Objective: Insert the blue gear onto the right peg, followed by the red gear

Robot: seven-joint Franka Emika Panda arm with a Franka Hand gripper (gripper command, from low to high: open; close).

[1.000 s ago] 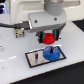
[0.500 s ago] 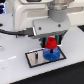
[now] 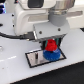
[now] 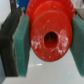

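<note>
The arm [image 3: 35, 15] is built of bulky white rounded housings with grey shading at the joints. A black cable [image 3: 15, 35] loops out from its side. The gripper [image 3: 50, 41] has a light grey body; its fingers [image 4: 22, 45] carry flat teal-green pads on black backing.

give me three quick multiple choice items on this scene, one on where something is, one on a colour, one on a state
1. Where is the blue gear?
A. on the black-edged silvery plate
B. on the white table away from the plate
C. held in the pincer

2. What colour is the gear between the pincer fingers?
A. green
B. red
C. yellow

3. What state is the pincer in?
A. wide open and holding nothing
B. out of view
C. shut on the red gear

Answers: 1 A, the exterior view shows the blue disc lying on the black-edged silvery plate. 2 B, the wrist view shows a red toothed disc with a centre hole. 3 C, the fingers press it on both sides.
</note>
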